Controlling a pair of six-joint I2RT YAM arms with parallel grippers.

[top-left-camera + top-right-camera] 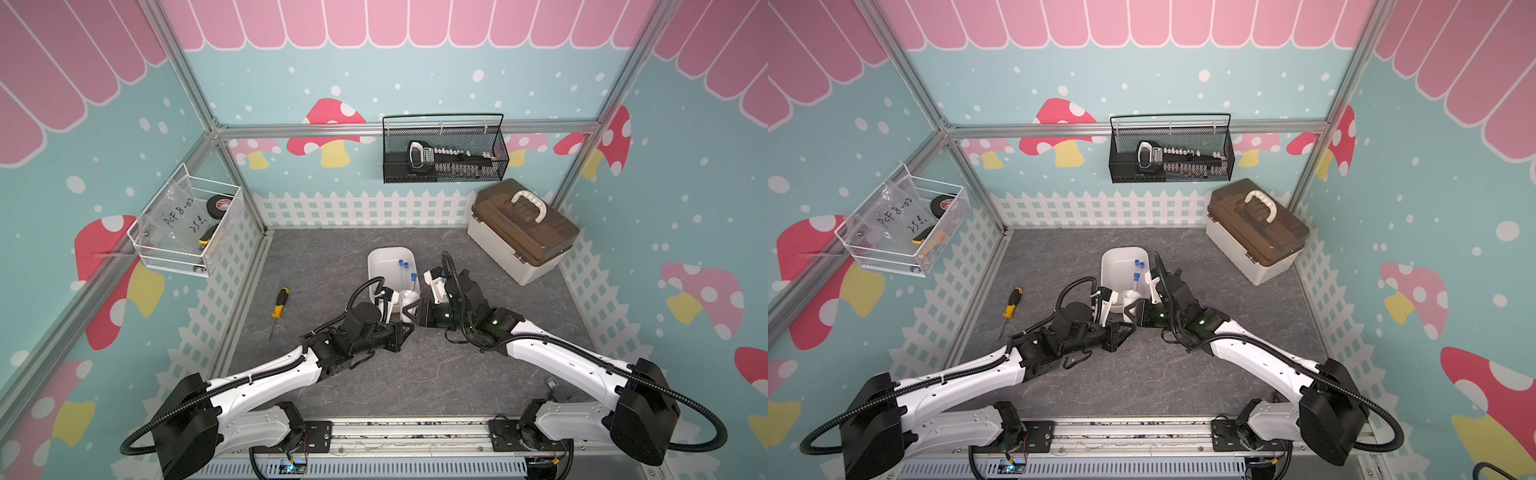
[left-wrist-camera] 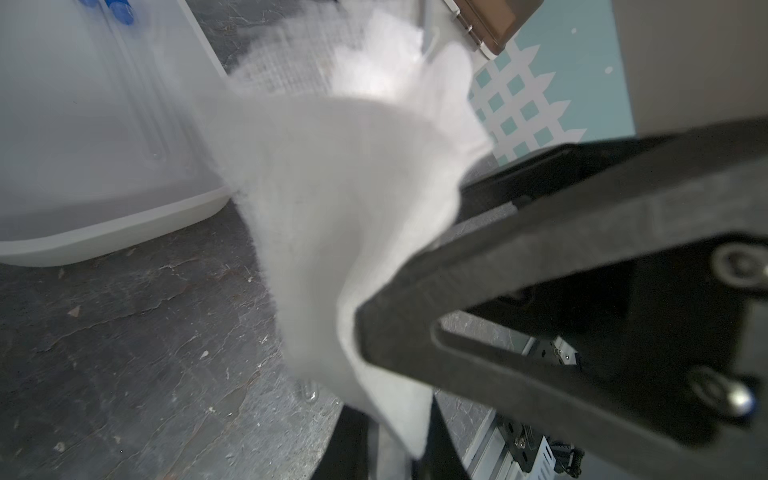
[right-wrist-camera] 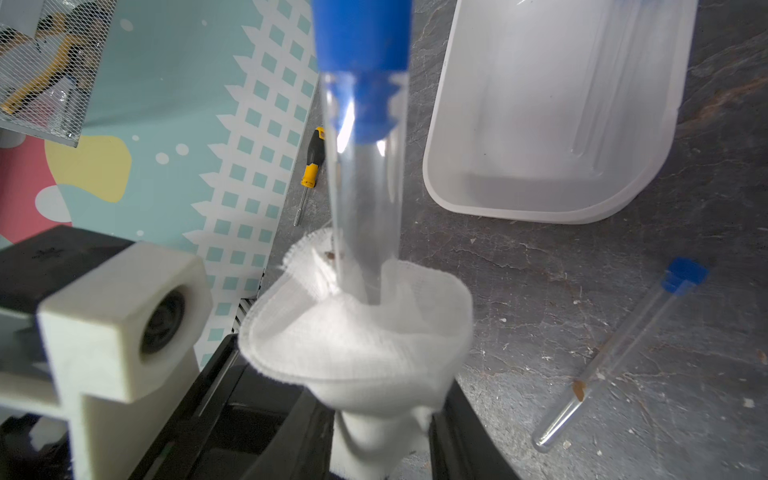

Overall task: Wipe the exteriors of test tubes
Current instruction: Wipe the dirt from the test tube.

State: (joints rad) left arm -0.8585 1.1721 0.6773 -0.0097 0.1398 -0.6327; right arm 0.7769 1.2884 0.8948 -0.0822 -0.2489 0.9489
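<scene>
At desk (image 1: 415, 374) centre, 6 o'clock of the bin (image 1: 376, 266), left hand (image 1: 405, 330) clamps the test tube's lower end, fully closed; right hand (image 1: 409, 312) grips the cloth-wrapped test tube (image 3: 361, 199). Other test tubes (image 1: 404, 272) lie in bin.

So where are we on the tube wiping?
Done: possibly the two tubes in the white bin, though I cannot tell whether they are wiped or waiting. In hand: one tube inside the cloth, its end pinched by the left tool. Left: the fourth tube on the table, brown specks showing.
</scene>
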